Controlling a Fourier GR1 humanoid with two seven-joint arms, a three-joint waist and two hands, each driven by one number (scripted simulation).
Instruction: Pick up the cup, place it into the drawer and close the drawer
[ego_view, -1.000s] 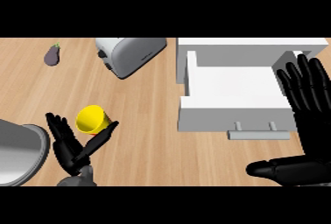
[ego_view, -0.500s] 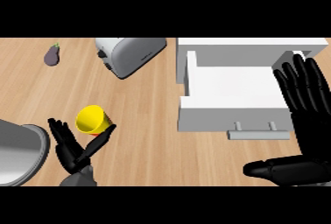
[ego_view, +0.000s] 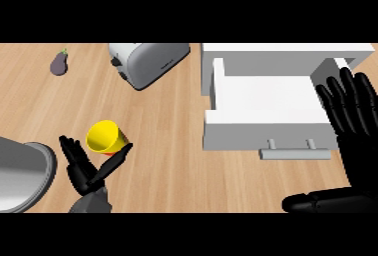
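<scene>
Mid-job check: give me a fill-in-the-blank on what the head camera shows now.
The cup by the left hand is ____ in colour.
The white drawer stands ____.
The right hand, fingers straight, shows at the drawer's ____ side.
The eggplant lies left of the ____.
Missing: yellow; open; right; toaster.

no readable text, labels or numbers

Standing upright: a yellow cup (ego_view: 103, 136), open mouth facing up, orange-tinted base pointing down. Sitting well apart from it, to the right: a white drawer (ego_view: 266, 129), standing pulled out, white floor showing, grey bar handle (ego_view: 295, 153) facing the near edge.
</scene>
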